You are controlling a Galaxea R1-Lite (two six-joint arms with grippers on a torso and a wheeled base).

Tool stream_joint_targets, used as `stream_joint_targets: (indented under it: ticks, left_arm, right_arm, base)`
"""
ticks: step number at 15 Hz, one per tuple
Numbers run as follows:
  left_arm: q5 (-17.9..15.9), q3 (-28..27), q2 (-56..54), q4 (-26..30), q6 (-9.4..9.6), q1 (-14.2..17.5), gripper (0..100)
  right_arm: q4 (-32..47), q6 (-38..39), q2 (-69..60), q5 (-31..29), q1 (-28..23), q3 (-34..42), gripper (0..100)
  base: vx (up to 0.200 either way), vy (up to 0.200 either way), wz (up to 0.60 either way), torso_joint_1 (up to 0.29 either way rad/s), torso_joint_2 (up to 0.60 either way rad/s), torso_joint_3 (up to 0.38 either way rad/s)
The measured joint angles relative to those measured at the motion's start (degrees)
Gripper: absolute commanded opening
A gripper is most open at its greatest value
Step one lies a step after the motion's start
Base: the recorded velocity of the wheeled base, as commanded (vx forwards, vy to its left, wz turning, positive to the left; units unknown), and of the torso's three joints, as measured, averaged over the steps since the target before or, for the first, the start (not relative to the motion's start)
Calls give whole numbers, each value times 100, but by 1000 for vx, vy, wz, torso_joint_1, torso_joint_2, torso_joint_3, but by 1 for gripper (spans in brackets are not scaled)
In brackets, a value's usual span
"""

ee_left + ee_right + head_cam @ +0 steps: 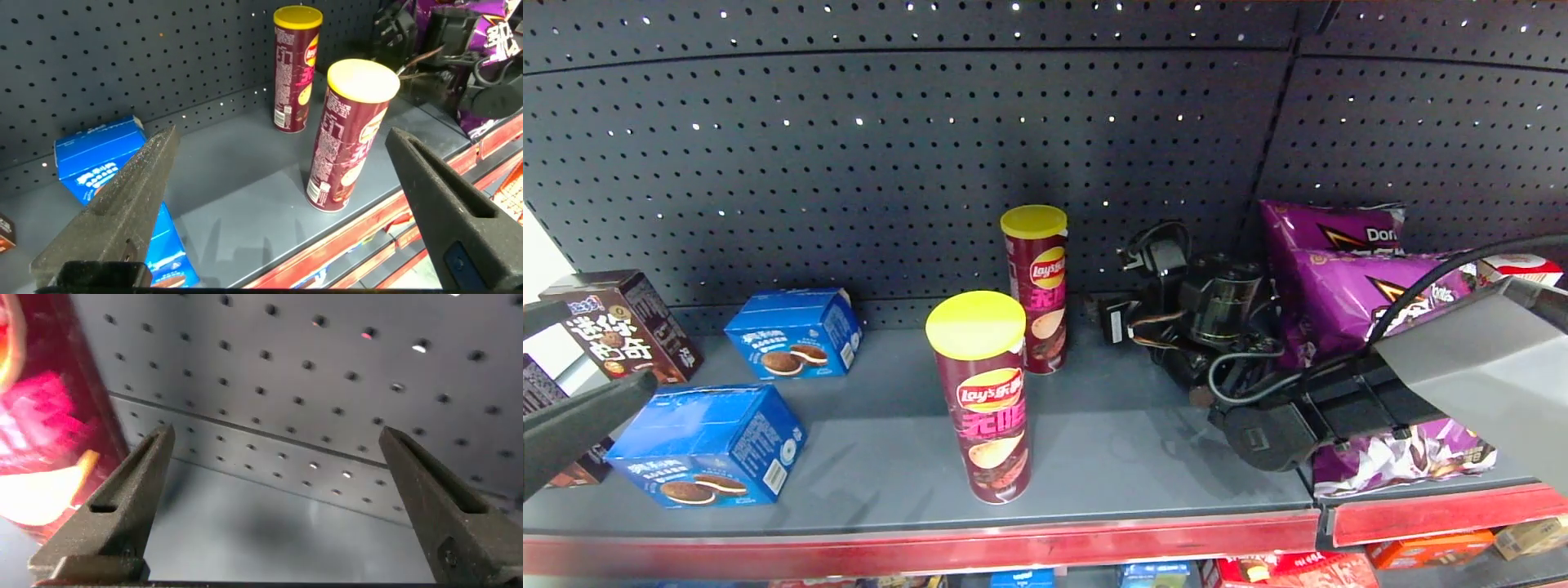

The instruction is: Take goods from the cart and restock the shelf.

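Head view: two cans are stood upright on the shelf (pixel 1135 441); the front can (pixel 984 408) is near the red edge, the rear can (pixel 1037 294) close to the perforated back panel (pixel 890 163); blue boxes (pixel 707 445) and a brown box (pixel 621 327) lie to the left; purple bags (pixel 1347 286) are stacked to the right; the right arm (pixel 1258 392) is extended over the shelf between the rear can and the bags.

Left wrist view: the left gripper (pixel 282 139) is spread wide, with nothing held; both cans are seen beyond it, well apart from the fingers.

Right wrist view: the right gripper (pixel 274 437) is spread wide and empty; the rear can is just beside one finger; the back panel is faced.
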Motion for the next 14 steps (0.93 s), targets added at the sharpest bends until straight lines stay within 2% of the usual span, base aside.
stream_joint_targets:
  ticks: [5,14]
  left_arm:
    - [0,9,0,0,0,0,100]
    - [0,0,-9,11,0,-7,100]
  right_arm:
    - [4,-6,201,-9,105,-286,100]
    - [-27,-6,207,-72,391,-256,100]
  base:
    - [0,0,0,0,0,0]
    - [0,0,0,0,0,0]
